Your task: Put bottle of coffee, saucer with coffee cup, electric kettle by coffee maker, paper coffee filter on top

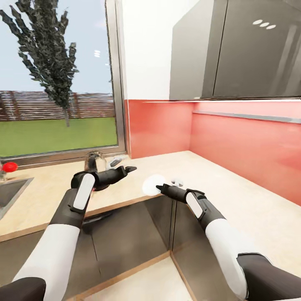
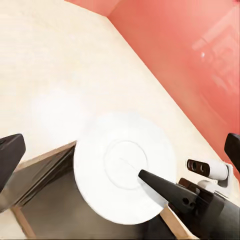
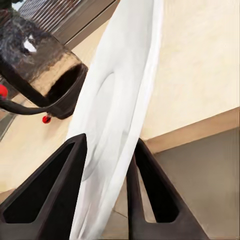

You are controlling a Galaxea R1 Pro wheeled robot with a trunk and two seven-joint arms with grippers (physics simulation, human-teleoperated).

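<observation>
Right gripper (image 1: pixel 159 188): pinching the saucer (image 1: pixel 151 185) by its rim, one finger on each face; in the right wrist view both black fingers (image 3: pixel 55 195) bracket the white disc (image 3: pixel 117 115), seen nearly edge-on.
Saucer: held at frame centre in the head view, over the front edge of the table (image 1: pixel 234 196); in the left wrist view the round face with its inner ring (image 2: pixel 125 165) shown nearly flat-on, a right gripper fingertip (image 2: pixel 155 181) on its lower right part.
Left gripper (image 1: pixel 130 169): spread; in the left wrist view the two black fingertips at the far left and far right frame edges, well apart, nothing between them.
Electric kettle (image 1: pixel 95 161): on the table just behind the left forearm, centre-left in the head view; glass body with black base and red switch in the upper left of the right wrist view (image 3: pixel 42 65).
Small white object (image 1: pixel 177 182): the camera mounted on the right gripper.
Table: tan worktop along a red backsplash (image 1: pixel 246 146); sink (image 1: pixel 10 192) at left edge.
Window (image 1: pixel 56 79): upper left, tree and lawn outside.
</observation>
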